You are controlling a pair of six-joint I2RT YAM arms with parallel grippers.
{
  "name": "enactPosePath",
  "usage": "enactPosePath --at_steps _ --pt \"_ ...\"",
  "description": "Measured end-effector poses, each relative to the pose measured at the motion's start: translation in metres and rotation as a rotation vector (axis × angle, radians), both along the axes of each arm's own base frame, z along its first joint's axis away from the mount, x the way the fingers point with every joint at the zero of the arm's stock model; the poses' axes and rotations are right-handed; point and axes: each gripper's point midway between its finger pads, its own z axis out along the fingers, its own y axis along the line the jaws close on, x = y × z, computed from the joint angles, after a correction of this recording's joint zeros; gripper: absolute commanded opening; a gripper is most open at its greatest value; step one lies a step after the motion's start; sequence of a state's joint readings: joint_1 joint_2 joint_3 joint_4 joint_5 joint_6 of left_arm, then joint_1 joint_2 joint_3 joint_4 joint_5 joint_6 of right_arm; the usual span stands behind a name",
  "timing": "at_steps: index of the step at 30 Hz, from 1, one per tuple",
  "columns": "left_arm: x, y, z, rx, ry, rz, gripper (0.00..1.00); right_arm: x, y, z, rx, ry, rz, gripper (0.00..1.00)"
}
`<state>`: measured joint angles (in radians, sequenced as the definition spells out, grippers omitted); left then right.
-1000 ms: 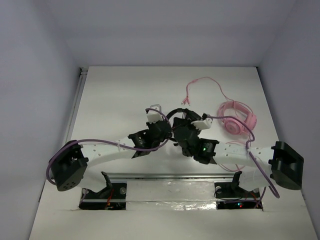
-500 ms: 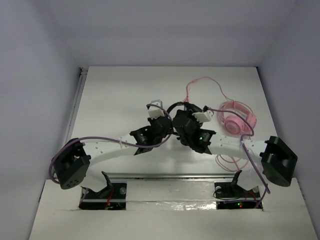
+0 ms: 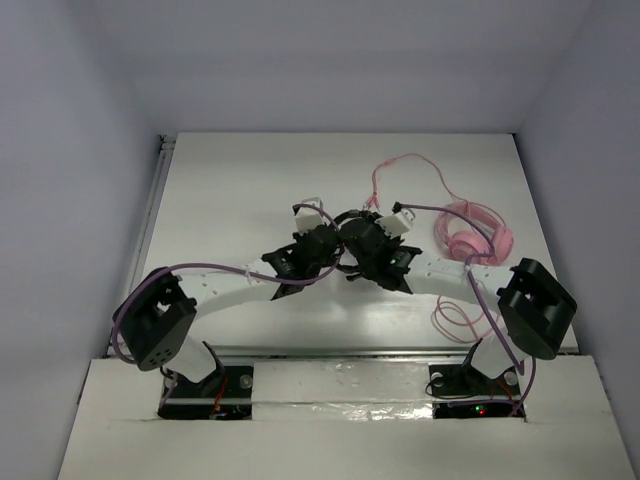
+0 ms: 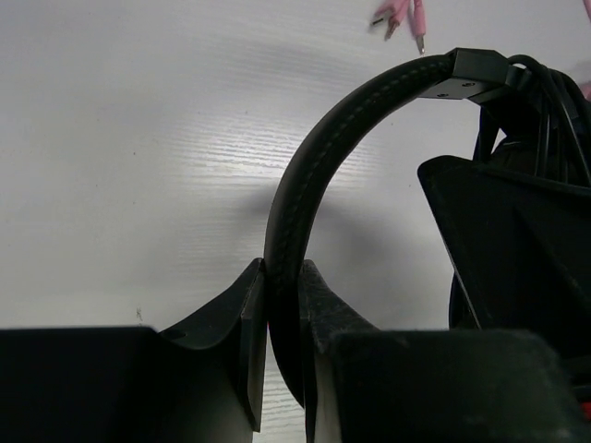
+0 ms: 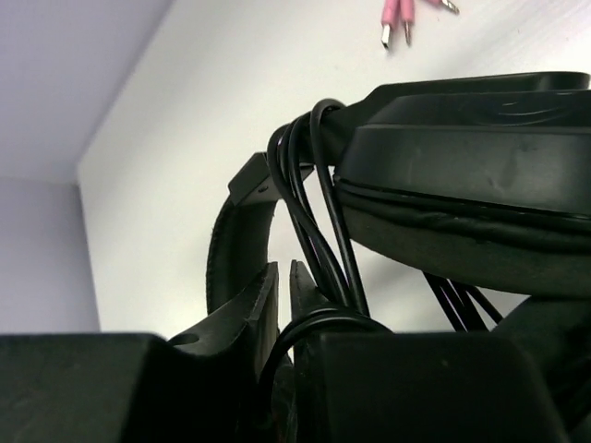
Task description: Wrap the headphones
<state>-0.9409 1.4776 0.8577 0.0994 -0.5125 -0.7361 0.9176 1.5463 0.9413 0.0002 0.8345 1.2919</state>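
left gripper [image 4: 283, 277] clamping headphones [image 4: 325, 152], mid table [image 3: 220, 190]

The headphones [image 4: 300, 185] have a matt black, stitched leatherette headband. Their earcup [image 5: 480, 152] shell is smooth plastic over a creased cushion. The table [image 4: 129, 129] is smooth, faintly glossy white.

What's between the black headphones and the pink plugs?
Only bare table; the headphones and pink plugs lie apart. Left wrist view shows it.

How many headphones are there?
2. Black headphones in the middle, headband clamped in the left end effector; pink headphones lying to their right, partly under the right arm.
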Motion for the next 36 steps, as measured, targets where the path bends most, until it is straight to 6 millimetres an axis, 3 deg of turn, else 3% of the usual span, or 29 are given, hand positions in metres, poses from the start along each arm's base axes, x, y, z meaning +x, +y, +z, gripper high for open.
enactPosePath --at_steps 2,7,9,13,22,28,32,36 --pt "0.000 -0.001 -0.004 0.000 0.015 -0.013 0.00 -0.002 0.002 -0.006 -0.017 0.029 0.025 0.31" --pt "-0.003 -0.008 -0.009 -0.018 0.047 -0.056 0.00 -0.008 0.001 -0.015 -0.068 0.087 0.065 0.32" --pt "-0.004 -0.011 -0.011 -0.025 0.055 -0.071 0.00 -0.010 0.000 -0.017 -0.085 0.104 0.080 0.40" --pt "-0.010 -0.017 -0.023 -0.037 0.107 -0.126 0.00 -0.015 -0.001 -0.026 -0.138 0.145 0.118 0.44" --pt "-0.015 -0.015 -0.039 -0.007 0.153 -0.175 0.00 -0.037 0.011 -0.036 -0.237 0.221 0.286 0.47" --pt "-0.019 -0.013 -0.045 0.012 0.168 -0.192 0.00 -0.044 0.013 -0.041 -0.254 0.249 0.343 0.56" --pt "-0.023 -0.016 -0.045 0.012 0.172 -0.218 0.00 -0.045 0.008 -0.034 -0.198 0.227 0.358 0.59" --pt "-0.027 -0.017 -0.048 0.009 0.182 -0.232 0.00 -0.036 0.015 0.000 -0.084 0.146 0.382 0.57"
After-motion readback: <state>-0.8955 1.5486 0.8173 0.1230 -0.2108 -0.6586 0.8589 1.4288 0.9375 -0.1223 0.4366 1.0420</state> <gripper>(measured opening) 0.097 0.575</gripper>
